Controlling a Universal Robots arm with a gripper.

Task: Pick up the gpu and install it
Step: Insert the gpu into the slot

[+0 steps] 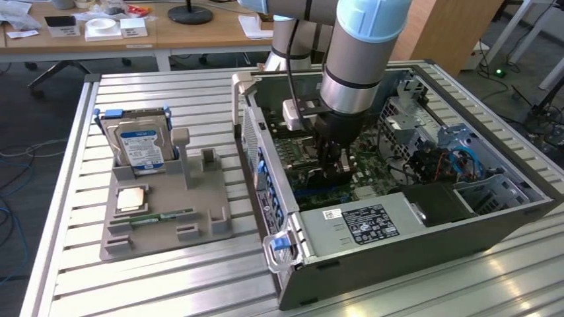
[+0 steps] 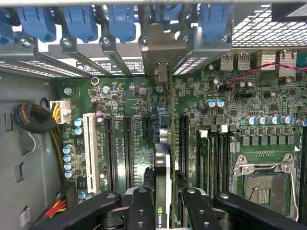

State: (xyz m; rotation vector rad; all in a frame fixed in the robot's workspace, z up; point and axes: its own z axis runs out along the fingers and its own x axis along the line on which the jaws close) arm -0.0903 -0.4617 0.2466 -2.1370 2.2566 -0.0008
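Black two-finger gripper (image 2: 162,203) on the robot arm is closed narrowly on the gpu (image 2: 162,165), a thin dark circuit card seen edge-on, with one finger (image 2: 140,208) on each face. This card stands on edge over the green motherboard (image 2: 129,96), in line with the long black expansion slots (image 2: 128,148). Its silvery metal end bracket (image 2: 158,48) is at the row of blue plastic retention clips (image 2: 81,21). Whether the card is seated cannot be told. In the exterior view, the gripper (image 1: 331,168) reaches down inside the open grey computer case (image 1: 397,244).

Slatted table (image 1: 158,281) with grey fixture (image 1: 201,201), computer case (image 1: 397,264)
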